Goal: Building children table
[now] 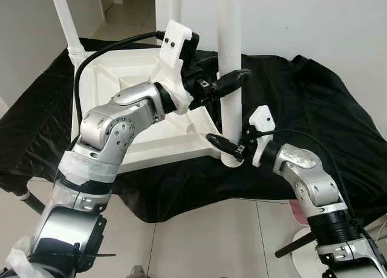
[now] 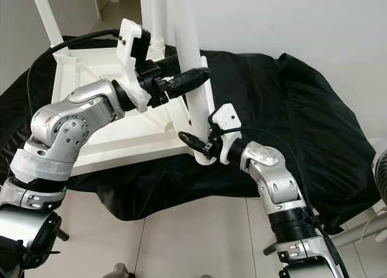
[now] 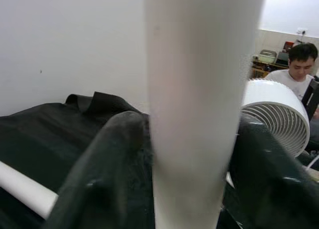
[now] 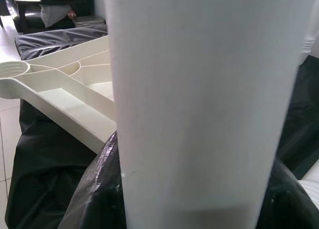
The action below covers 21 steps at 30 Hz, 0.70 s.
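A white plastic children's table [image 1: 151, 136] lies upside down on a black cloth [image 1: 314, 103], its ribbed underside facing up. At its near right corner a white table leg [image 1: 230, 42] stands upright in the corner socket. My left gripper [image 1: 233, 81] is shut on this leg at mid height, with the leg [image 3: 199, 114] between its fingers [image 3: 99, 179]. Just above the socket my right gripper [image 1: 227, 144] is shut on the same leg [image 4: 209, 104]. Another leg [image 1: 63, 18] stands at the far left corner, and a third [image 1: 172, 3] at the back.
A wall is close behind the cloth. Tiled floor lies in front, with a white round base [image 1: 305, 260] at the lower right. A white fan [image 3: 274, 114] and a seated person [image 3: 299, 64] are off to one side. A loose white tube [image 3: 20, 186] lies on the cloth.
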Available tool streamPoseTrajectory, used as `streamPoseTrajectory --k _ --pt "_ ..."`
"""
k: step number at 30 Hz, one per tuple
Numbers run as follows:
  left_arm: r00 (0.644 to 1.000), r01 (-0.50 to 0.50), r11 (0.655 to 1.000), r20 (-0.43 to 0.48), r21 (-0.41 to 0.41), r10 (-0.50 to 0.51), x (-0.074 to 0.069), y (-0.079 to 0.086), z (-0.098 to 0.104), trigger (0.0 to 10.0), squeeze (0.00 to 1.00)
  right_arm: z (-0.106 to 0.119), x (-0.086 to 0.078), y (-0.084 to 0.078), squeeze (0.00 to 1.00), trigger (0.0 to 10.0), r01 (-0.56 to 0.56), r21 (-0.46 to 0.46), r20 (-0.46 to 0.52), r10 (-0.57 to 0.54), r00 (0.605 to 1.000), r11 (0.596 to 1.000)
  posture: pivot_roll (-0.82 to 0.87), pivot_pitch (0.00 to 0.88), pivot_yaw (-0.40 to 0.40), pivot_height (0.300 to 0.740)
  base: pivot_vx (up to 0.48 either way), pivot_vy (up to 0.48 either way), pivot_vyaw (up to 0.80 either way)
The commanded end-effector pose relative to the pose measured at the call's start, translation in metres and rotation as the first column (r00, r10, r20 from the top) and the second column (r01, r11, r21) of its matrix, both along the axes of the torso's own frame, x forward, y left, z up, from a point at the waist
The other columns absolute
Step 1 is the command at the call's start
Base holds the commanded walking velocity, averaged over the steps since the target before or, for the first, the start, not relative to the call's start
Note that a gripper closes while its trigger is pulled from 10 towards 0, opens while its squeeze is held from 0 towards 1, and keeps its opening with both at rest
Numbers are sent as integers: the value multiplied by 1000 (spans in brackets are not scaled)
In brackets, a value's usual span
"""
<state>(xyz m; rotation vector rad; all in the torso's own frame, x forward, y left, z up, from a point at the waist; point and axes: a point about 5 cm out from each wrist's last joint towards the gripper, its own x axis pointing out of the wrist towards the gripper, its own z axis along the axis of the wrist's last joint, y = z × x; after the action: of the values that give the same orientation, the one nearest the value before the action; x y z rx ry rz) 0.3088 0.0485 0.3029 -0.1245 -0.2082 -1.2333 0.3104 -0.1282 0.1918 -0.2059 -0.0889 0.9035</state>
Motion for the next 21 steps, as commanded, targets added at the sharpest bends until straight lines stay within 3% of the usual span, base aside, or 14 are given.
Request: streamPoseTrajectory --k 1,14,15,16,17,18,19,21 --pt "951 296 954 82 49 -299 -16 -5 5 0 0 6 -2 2 0 10000 -22 -4 28 22 999 1000 -9 0 -28 740 0 0 0" --pt "963 247 966 96 75 -253 -10 -3 6 0 0 8 0 3 0 10000 -11 20 30 10 1000 1000 -8 0 -17 740 0 0 0" --pt "969 217 973 102 75 -223 -7 -3 8 4039 0 9 1 3 141 10000 -5 33 30 4 1000 999 -8 0 -15 740 0 0 0" --pt "969 217 973 102 75 -223 -7 -3 8 4039 0 9 1 3 141 10000 -5 33 30 4 1000 999 -8 0 -15 740 0 0 0" --pt "973 194 978 108 76 -202 -5 -3 10 10000 0 10 1 3 525 10000 4 44 35 -5 999 999 -8 0 -15 740 0 0 0" --pt "973 194 978 108 76 -202 -5 -3 10 10000 0 10 1 3 525 10000 4 44 35 -5 999 999 -8 0 -15 740 0 0 0" --pt "978 150 986 133 79 -160 -2 -2 14 10000 0 12 3 2 1000 10000 14 53 46 -16 999 999 -7 0 -13 740 0 0 0" --pt "986 72 995 146 75 -83 7 -1 19 10000 0 16 6 1 1000 10000 37 84 62 -42 997 996 -5 0 -11 740 0 0 0"
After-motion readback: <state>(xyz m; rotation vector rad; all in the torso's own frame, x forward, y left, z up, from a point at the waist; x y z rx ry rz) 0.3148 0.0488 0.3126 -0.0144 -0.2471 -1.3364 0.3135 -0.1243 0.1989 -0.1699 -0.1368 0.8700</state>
